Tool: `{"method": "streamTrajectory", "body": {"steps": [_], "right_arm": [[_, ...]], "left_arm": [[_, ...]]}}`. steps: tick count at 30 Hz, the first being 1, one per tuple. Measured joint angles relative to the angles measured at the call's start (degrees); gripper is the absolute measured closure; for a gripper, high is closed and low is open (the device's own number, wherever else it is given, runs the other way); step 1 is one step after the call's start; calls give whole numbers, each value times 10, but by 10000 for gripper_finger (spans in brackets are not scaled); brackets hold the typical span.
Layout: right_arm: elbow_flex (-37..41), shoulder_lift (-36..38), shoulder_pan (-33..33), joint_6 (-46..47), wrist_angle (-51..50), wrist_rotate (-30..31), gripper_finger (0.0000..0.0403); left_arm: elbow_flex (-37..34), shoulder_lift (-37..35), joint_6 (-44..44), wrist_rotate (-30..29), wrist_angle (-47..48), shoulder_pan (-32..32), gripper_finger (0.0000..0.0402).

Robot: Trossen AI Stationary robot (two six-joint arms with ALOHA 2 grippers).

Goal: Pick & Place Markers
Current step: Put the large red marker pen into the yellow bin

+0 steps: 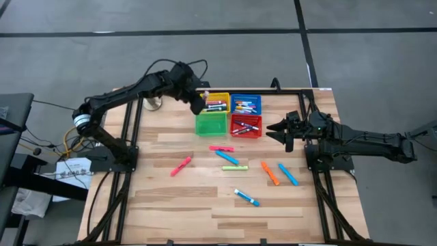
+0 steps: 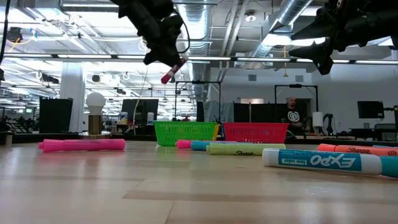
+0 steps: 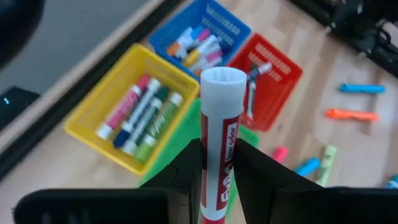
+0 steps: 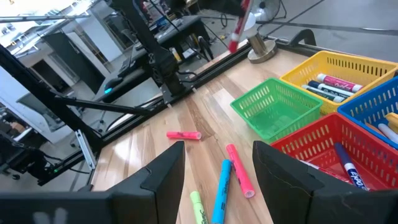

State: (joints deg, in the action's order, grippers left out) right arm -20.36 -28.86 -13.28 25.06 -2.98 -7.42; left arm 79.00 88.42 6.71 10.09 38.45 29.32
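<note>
Left gripper (image 3: 217,165) pinches red-and-white marker (image 3: 220,124) mid-barrel above the green basket (image 1: 211,124); light, rigid, slick plastic, so grip the middle. Right gripper (image 1: 283,132) hangs spread beside the red basket (image 1: 246,127).

My high view looks straight down on the whole table (image 1: 225,212). My low view sits at table-top height, facing level across the boards into the room behind. The left wrist view looks down, close, over the yellow basket (image 3: 99,106). The right wrist view faces across the table towards the green basket (image 4: 277,109). All four share the baskets.
</note>
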Motion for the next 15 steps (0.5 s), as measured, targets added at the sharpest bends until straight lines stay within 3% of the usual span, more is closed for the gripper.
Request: {"method": "streamTrajectory", "body": {"steps": [15], "right_arm": [[0,0,0,0,0,1,225]], "left_arm": [[5,55,-44,0,-85,44,325]]}}
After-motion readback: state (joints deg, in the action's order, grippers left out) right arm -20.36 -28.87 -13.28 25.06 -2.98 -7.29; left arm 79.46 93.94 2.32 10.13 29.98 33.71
